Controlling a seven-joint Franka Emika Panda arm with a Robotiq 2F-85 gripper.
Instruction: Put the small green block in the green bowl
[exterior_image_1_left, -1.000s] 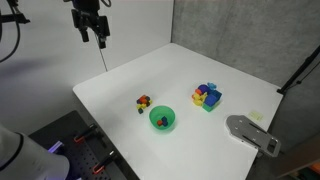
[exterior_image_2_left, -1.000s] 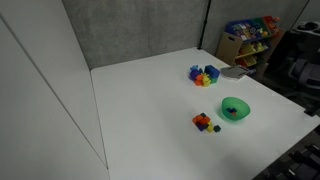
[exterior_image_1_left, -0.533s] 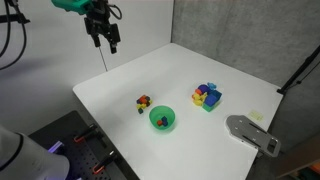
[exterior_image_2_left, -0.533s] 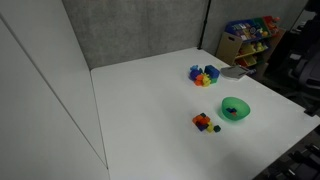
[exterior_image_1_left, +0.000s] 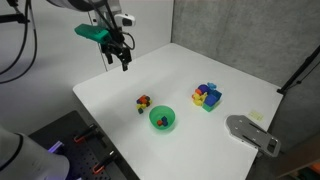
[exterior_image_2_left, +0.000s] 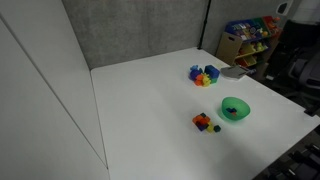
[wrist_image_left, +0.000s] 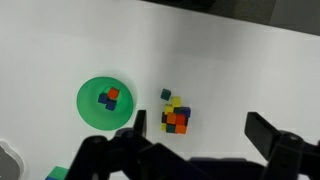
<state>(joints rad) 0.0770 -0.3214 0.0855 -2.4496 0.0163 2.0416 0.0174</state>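
The small green block (wrist_image_left: 166, 95) is a tiny dark-green cube lying just apart from a cluster of tiny red, yellow and dark blocks (wrist_image_left: 176, 116). The green bowl (wrist_image_left: 88, 110) sits to their left in the wrist view, with a few tiny blocks inside it. Both exterior views show the bowl (exterior_image_1_left: 162, 121) (exterior_image_2_left: 236, 109) beside the cluster (exterior_image_1_left: 143, 101) (exterior_image_2_left: 204, 122); there I can pick out the green block. My gripper (exterior_image_1_left: 120, 56) hangs open and empty, high above the table. In the wrist view its fingers (wrist_image_left: 195, 140) frame the table just below the cluster.
A pile of larger blue, yellow, green and purple blocks (exterior_image_1_left: 207, 96) (exterior_image_2_left: 204, 75) stands further along the white table (exterior_image_1_left: 230, 70). A grey flat object (exterior_image_1_left: 250, 133) lies at the table's corner. A shelf of toys (exterior_image_2_left: 250, 38) stands beyond the table.
The arm has come mostly down, and a little towards the blocks. The gripper stays open. Blocks and bowl have not moved.
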